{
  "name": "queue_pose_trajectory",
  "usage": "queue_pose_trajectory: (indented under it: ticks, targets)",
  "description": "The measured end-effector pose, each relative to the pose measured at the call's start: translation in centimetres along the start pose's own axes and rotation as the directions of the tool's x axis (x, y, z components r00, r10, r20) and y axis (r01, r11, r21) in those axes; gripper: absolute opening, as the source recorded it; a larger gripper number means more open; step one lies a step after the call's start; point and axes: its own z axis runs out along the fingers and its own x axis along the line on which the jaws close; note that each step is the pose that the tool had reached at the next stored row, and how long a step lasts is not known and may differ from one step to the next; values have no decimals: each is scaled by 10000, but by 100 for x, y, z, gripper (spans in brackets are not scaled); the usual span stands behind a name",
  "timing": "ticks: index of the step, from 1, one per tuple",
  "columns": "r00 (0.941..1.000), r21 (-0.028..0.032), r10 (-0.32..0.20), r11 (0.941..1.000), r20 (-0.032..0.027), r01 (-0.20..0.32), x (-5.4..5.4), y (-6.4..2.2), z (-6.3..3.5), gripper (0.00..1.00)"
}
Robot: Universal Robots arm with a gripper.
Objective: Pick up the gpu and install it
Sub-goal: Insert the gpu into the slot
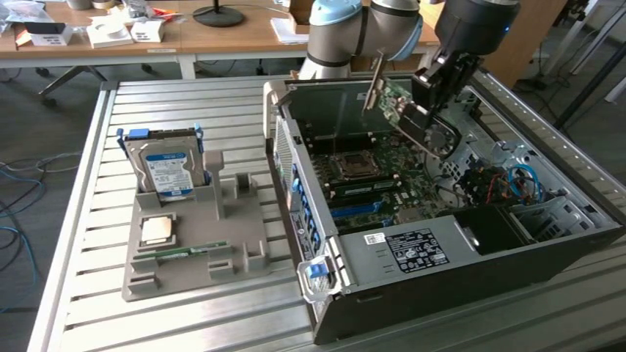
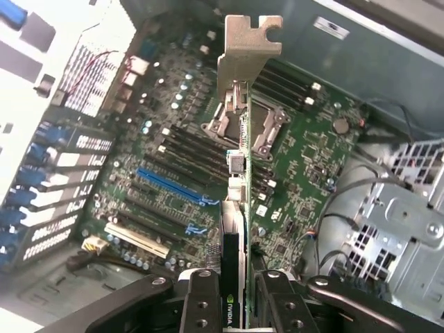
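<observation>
Item: gpu (image 1: 394, 99), thin card with a green board and a dark face, with a pale metal bracket (image 2: 250, 48) at its far end
Location: held in the air above the open computer case (image 1: 470, 293), over the motherboard (image 1: 391, 169) and touching neither. It is tilted in the exterior view and seen edge-on in the wrist view (image 2: 236, 208)
Claw (image 1: 430, 110): pinching the gpu across its two flat faces, one finger (image 2: 201, 302) on each side of the card's near end (image 2: 234, 305)
Step in hand, as judged: carrying the card over the board and lining it up with an expansion slot. The long blue slot (image 2: 173, 187) looks the likely seat, though which slot the card hangs over cannot be told
Handling notes:
- level the card so its connector edge runs parallel to the slot
- keep the bracket towards the case's rear wall
- hold the grip square, since a thin card pinched at one end may pivot
- stay clear of the CPU socket (image 2: 243, 128) and the loose cables (image 1: 518, 183)
- descend straight, without sideways drag
Also present: hard drive (image 1: 168, 169) standing in a grey parts holder (image 1: 234, 242) on the slatted table (image 1: 88, 220), well apart from the case; memory stick (image 1: 181, 253) lying in the same holder
</observation>
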Motion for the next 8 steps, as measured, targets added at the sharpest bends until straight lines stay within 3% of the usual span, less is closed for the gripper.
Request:
queue_pose_trajectory:
  ticks: [4, 8]
  targets:
    - [9981, -8, -616, 9981, -30, 616, 0, 0, 3, 26]
    - [9925, -19, -1222, 9925, -60, 1222, 0, 0, 6, 26]
